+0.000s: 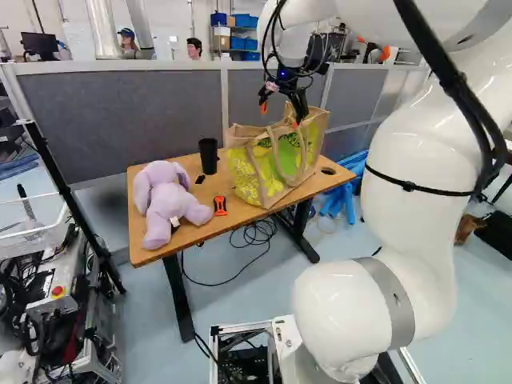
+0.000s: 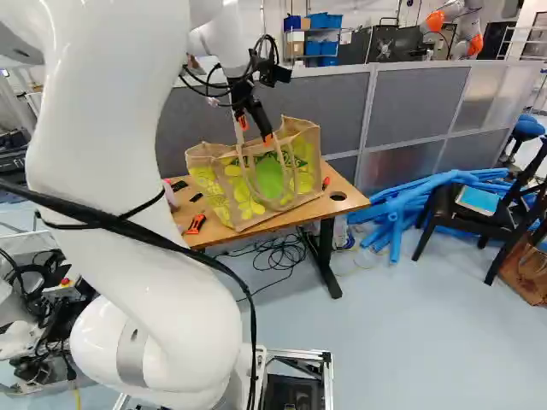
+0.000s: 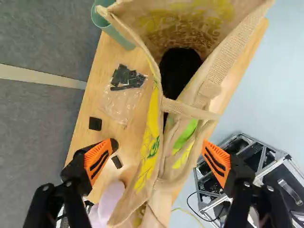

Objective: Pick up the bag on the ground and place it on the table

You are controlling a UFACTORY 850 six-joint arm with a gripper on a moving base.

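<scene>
Tan jute bag [image 1: 276,156] w/ yellow & green print stands on the wood-top desk [image 1: 188,229], i.e. task's drop spot; top's open, dark inside. Black two-finger gripper w/ orange pads [image 1: 281,114], on the white arm [image 1: 400,152], is right above/at the bag's top. Jaws released, spread wide, one each side of the bag's upper part & handles, no grip on it per wrist view.

Also on desk, L base view: lilac plush toy [image 1: 168,198] at L end, dark cup [image 1: 209,156] just beside bag, small orange-&-black item [image 1: 220,206] b/w plush & bag. Wrist view adds a clear plastic pouch [image 3: 118,104] w/ black bits, near cup.

Grey partition [image 1: 120,120] behind desk. R base view: pile of blue foam tubes [image 2: 397,209] on floor, black chair [image 2: 479,220] next to it, another robot [image 2: 453,26] in far bkgd.
</scene>
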